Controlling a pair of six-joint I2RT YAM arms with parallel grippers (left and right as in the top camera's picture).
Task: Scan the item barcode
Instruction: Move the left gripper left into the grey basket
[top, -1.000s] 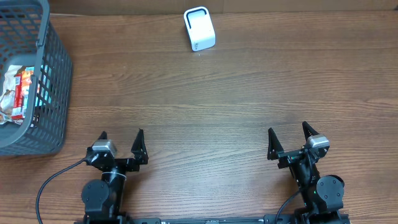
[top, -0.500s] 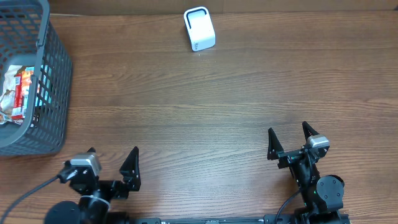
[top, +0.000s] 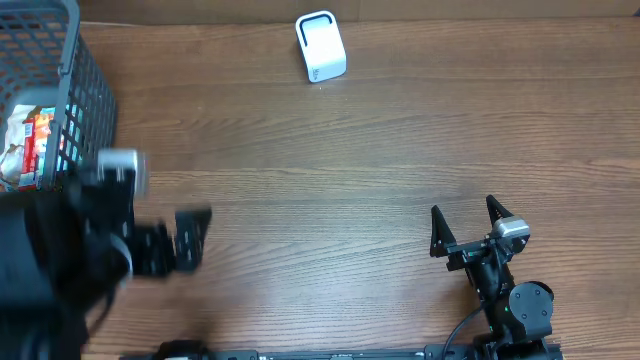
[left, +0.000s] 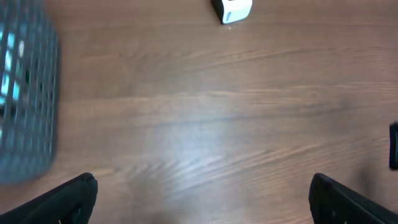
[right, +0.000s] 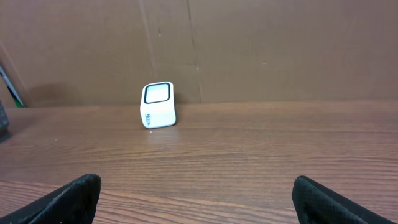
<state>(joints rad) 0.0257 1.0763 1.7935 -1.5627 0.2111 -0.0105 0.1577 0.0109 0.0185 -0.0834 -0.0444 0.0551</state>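
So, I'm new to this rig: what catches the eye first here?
The left arm, a big dark blur at the left, hiding part of the grey basket that holds packets. Then the white scanner, alone at the far edge of the table.

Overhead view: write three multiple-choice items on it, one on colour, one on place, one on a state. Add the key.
1. The basket is: A white; B red; C grey.
2. The scanner stands: A in the basket; B at the table's far edge; C at its near edge.
3. The right gripper is: A open, empty; B shut; C holding a packet.

C, its mesh wall is grey; B, it sits on wood by the back edge; A, its fingers stand apart with nothing between.
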